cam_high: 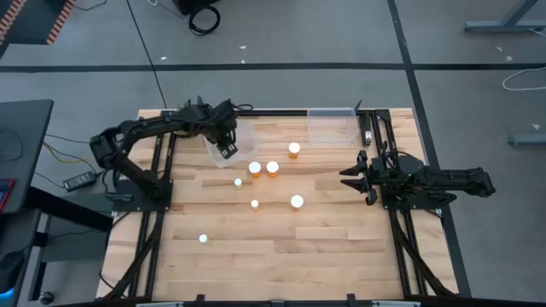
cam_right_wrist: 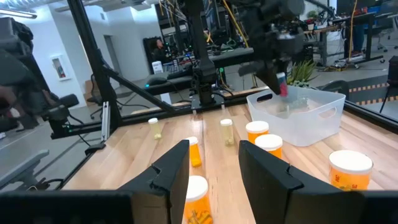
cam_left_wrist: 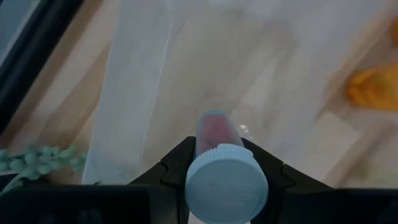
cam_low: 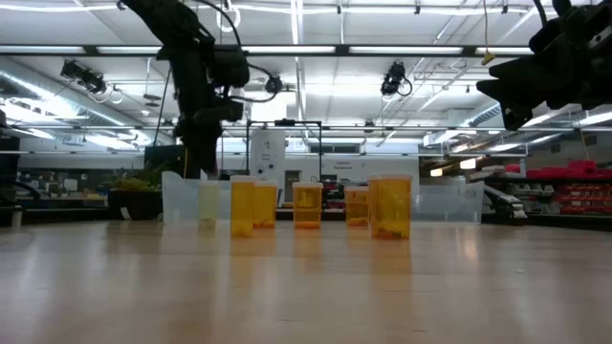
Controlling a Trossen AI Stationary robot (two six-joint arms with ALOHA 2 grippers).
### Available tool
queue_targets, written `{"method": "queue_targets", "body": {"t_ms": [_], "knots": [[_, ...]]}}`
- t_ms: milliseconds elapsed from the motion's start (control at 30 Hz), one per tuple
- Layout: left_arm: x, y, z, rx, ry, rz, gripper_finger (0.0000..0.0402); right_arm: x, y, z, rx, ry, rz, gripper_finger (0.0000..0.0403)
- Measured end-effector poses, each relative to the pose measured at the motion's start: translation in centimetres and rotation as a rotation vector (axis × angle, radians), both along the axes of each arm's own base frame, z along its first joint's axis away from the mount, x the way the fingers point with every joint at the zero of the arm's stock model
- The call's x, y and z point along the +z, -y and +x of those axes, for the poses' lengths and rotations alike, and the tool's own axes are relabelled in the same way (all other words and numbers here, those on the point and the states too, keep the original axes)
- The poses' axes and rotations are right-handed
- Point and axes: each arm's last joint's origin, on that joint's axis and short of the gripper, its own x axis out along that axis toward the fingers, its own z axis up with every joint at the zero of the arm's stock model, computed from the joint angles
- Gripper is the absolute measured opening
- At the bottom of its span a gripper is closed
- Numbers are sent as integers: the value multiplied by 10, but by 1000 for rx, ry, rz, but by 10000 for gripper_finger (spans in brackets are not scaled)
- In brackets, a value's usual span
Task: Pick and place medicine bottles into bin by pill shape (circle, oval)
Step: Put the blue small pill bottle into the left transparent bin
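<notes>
My left gripper [cam_high: 227, 150] is shut on a narrow dark bottle with a white cap [cam_left_wrist: 227, 183], held over the clear bin [cam_high: 241, 139] at the table's far left. It also shows in the right wrist view [cam_right_wrist: 281, 86], above that bin [cam_right_wrist: 301, 118]. Several more white-capped bottles stand upright on the table: wider orange ones [cam_high: 293, 149] [cam_high: 273, 167] [cam_high: 297, 202] and narrower ones [cam_high: 238, 182] [cam_high: 254, 204] [cam_high: 203, 239]. My right gripper [cam_high: 357, 179] is open and empty at the table's right, level above the wood [cam_right_wrist: 214, 165]. My left gripper pinches the narrow bottle between its two fingers [cam_left_wrist: 177, 163], on the body just under the cap [cam_left_wrist: 214, 140]. The cap end faces back toward the wrist and the dark body points out past the fingertips. The bottle is lifted clear, above the bin's inside.
A second clear bin [cam_high: 333, 126] stands at the far edge, right of centre. A small green plant [cam_left_wrist: 37, 158] lies beside the left bin. In the low view the bottles [cam_low: 390, 205] stand in a row in front of the bins. Bare wood lies toward the near edge.
</notes>
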Motion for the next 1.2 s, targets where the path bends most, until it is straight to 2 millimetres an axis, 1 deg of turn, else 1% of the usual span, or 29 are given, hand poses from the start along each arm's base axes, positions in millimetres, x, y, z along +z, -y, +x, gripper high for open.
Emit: {"method": "queue_targets", "body": {"t_ms": [167, 333, 533, 667, 733, 1000, 1200], "knots": [[-21, -9, 5, 5, -58, -35, 116, 0, 0, 0, 0, 0, 0, 147], [-43, -14, 9, -7, -122, -75, 116, 0, 0, 0, 0, 0, 0, 147], [-59, -17, 11, -9, -170, -107, 117, 0, 0, 0, 0, 0, 0, 147], [-60, -19, 11, -6, -168, -106, 117, 0, 0, 0, 0, 0, 0, 147], [-60, -19, 11, -6, -169, -107, 123, 0, 0, 0, 0, 1, 0, 147], [-59, -20, 10, 3, -177, -101, 186, 0, 0, 0, 0, 0, 0, 147], [-46, -25, 16, 0, -146, -76, 219, 0, 0, 0, 0, 0, 0, 147]]}}
